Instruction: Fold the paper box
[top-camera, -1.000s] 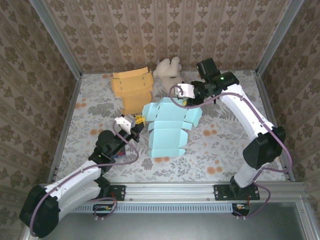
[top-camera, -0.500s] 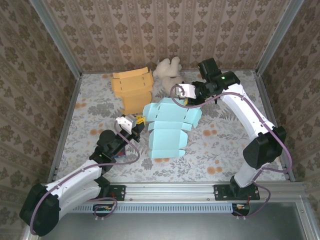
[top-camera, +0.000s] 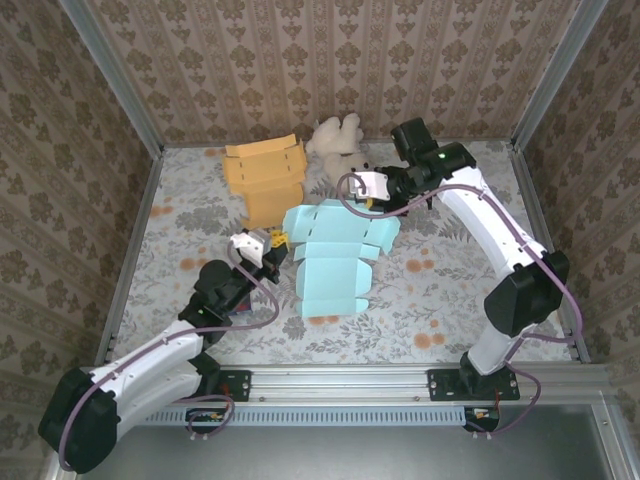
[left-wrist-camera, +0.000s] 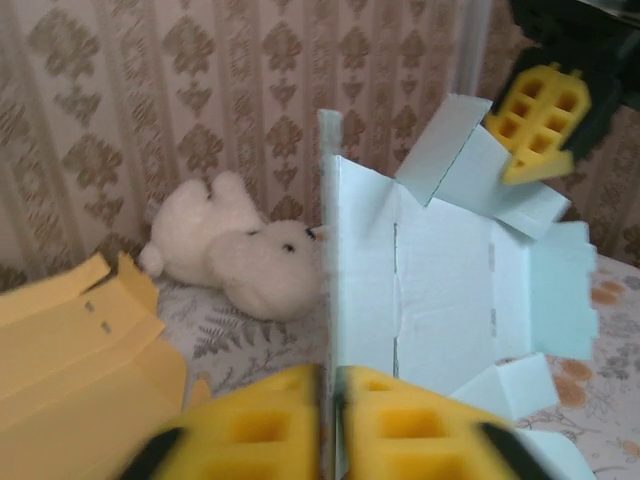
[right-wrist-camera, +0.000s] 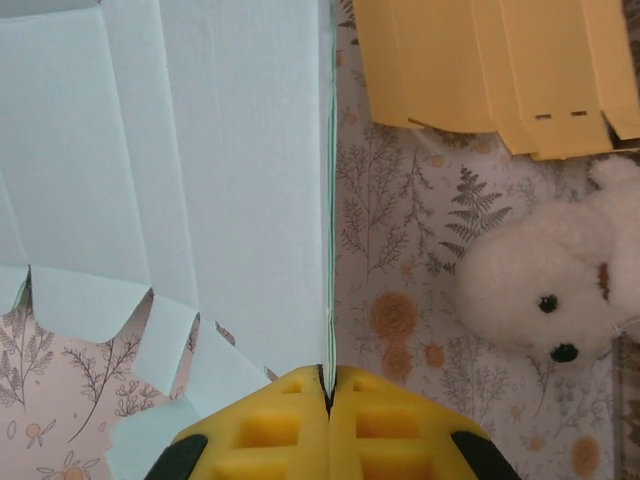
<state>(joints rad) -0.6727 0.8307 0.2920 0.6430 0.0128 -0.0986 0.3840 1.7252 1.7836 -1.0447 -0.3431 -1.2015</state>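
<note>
Okay, we saw the light blue paper box (top-camera: 335, 262) part-unfolded around the middle of the table (top-camera: 450, 300). We noted the left gripper (left-wrist-camera: 328, 405) pinching its left panel edge and the right gripper (right-wrist-camera: 328, 395) clenched on a far panel edge. We logged a yellow box (top-camera: 265, 180) and plush bear (top-camera: 335, 137) by the far edge.

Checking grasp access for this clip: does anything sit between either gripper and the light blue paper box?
Nothing visible does. The left gripper and the right gripper each pinch an edge of the light blue paper box between their pads.
</note>
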